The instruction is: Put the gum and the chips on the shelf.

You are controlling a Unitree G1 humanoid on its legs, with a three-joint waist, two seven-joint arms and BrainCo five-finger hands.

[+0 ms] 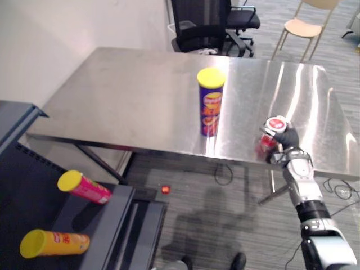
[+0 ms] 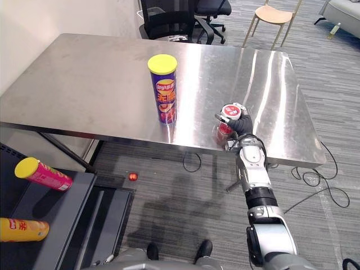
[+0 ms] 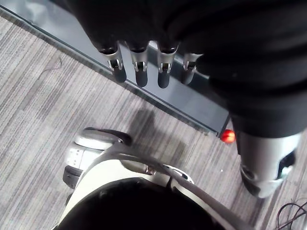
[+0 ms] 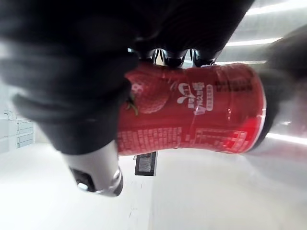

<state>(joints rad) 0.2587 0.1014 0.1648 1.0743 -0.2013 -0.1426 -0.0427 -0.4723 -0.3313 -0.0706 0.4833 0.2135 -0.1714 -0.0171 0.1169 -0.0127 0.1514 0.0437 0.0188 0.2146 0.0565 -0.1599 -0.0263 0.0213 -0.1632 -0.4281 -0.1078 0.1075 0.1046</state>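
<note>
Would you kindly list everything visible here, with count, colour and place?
steel table: one, silver, centre
shelf: one, dark, lower left
purple chips can: one, purple, yellow lid, upright on the table
gum container: one, red, at the table's near edge
pink chips can: one, pink, yellow lid, upright on the shelf
yellow chips can: one, yellow, upright on the shelf
office chairs: two, black, beyond the table
wooden chair: one, tan, far right
small red object: one, floor by the shelf
right hand: one, curled round the gum container
left hand: one, fingers straight, above the floor
</note>
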